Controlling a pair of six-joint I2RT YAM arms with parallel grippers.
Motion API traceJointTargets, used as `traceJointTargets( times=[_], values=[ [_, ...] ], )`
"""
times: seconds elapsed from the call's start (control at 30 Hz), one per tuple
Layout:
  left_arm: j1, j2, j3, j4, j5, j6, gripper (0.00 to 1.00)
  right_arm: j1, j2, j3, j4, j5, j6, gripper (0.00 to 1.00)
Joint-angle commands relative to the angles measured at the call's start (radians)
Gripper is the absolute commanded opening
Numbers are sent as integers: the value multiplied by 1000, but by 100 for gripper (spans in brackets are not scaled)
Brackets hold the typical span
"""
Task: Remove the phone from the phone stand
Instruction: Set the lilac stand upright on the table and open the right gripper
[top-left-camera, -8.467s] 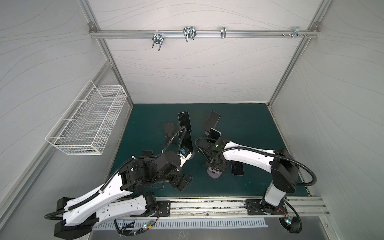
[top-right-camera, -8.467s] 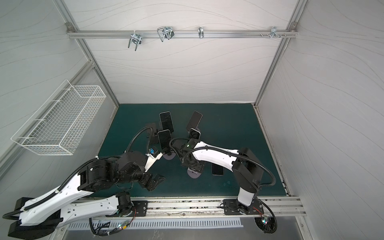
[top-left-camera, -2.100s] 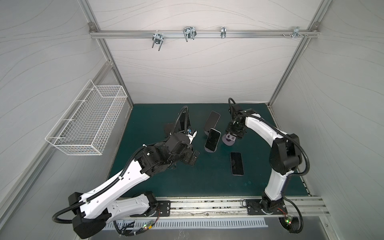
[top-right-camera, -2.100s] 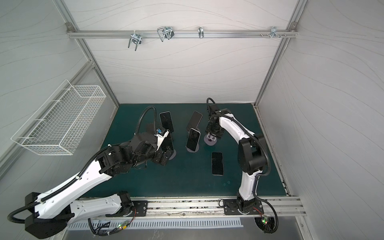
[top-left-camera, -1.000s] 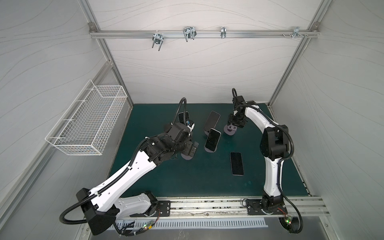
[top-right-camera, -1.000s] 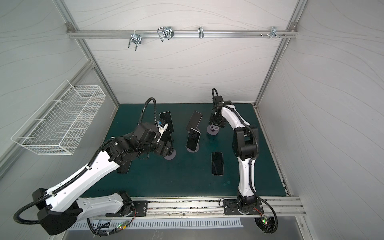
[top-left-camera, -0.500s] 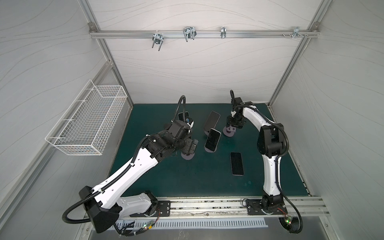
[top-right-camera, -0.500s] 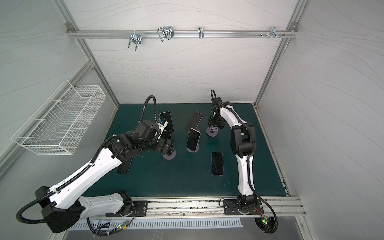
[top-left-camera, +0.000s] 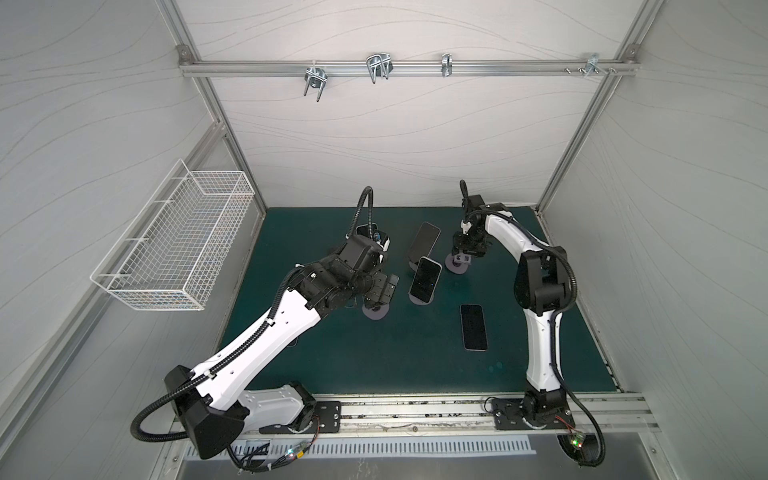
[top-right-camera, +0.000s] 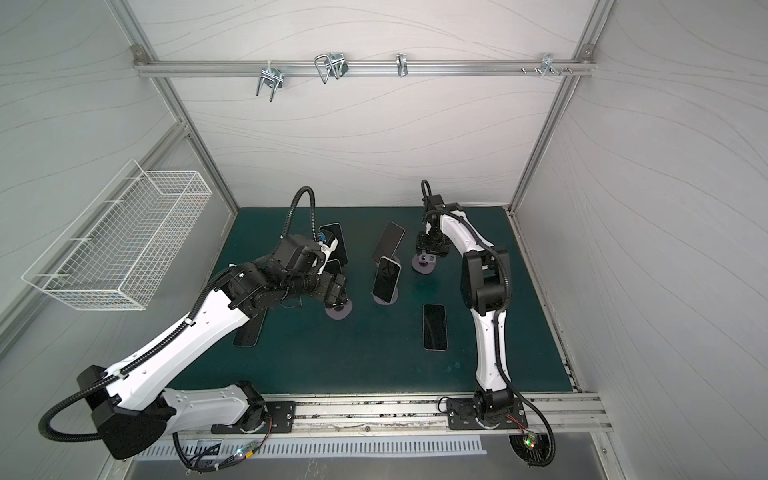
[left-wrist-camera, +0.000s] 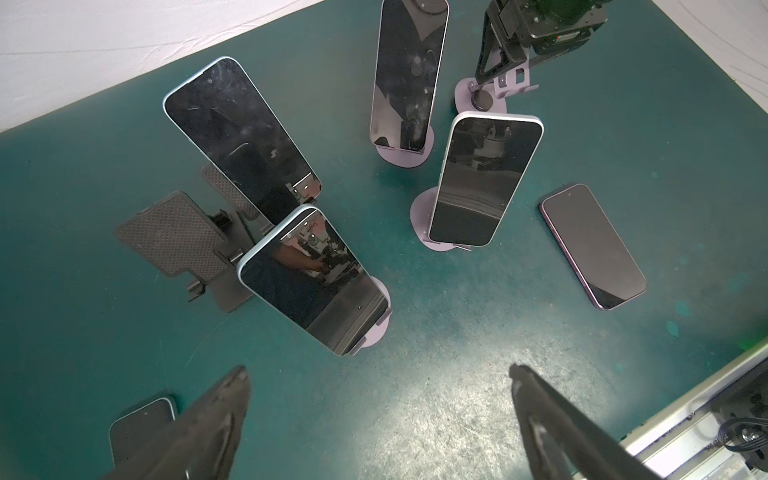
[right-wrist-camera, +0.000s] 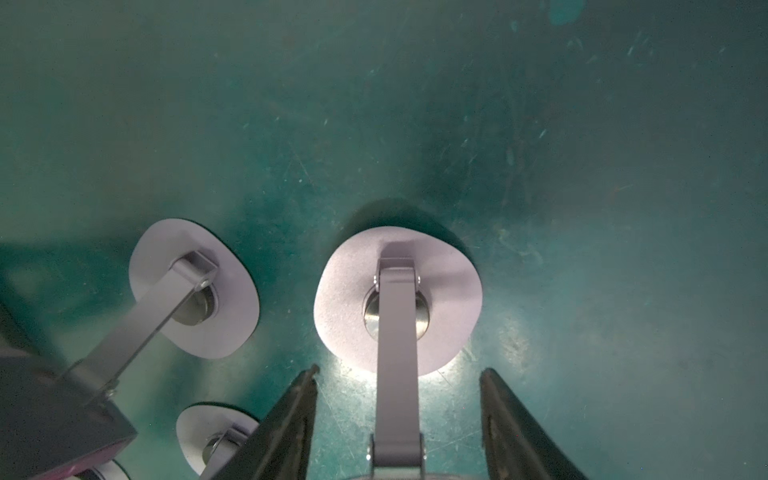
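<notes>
Phone (left-wrist-camera: 311, 278): it leans screen-up on a lilac stand (top-right-camera: 340, 312), left of the middle of the green mat (top-left-camera: 374, 365). It is not yet lifted.
Reason for its lean: the stand appears to carry its lower edge and prop its back. You should expect to raise it up along the tilt, not drag it sideways.
Left gripper (left-wrist-camera: 379, 372): the jaws are spread full wide with nothing between them, hanging above the mat just short of the phone's lower end. I judge the spread is meant to span the phone's width.
Left arm: it stretches forward from its base, with the wrist bent down over the lilac stand.
Right gripper (right-wrist-camera: 399, 370): it is open around the upper part of an empty stand (right-wrist-camera: 349, 291) at the back right of the mat, with a finger on each side of its upright. It will probably steady that stand or shift it clear.
Right arm: it reaches far back with the elbow high and the wrist pointing straight down.
Neighbours: another phone on a black stand (left-wrist-camera: 241, 137) sits close behind your target, and I cannot tell whether they touch. An empty black stand (left-wrist-camera: 174, 232) is just beside it. A flat phone (top-left-camera: 473, 327) lies well apart.
Caution: keep your lift clear of the phone behind.
</notes>
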Motion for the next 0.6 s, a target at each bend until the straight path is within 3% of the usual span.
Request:
traceJointTargets(
  times=[0.0, 0.33, 0.57],
  values=[
    [5, -6, 24, 18, 18, 6, 99, 2, 9, 8, -44, 39, -48, 60],
    [5, 9, 40, 25, 17, 9, 99, 5, -5, 10, -55, 39, -56, 70],
    [5, 31, 56, 34, 18, 27, 99, 5, -15, -3, -46, 17, -11, 83]
  ],
)
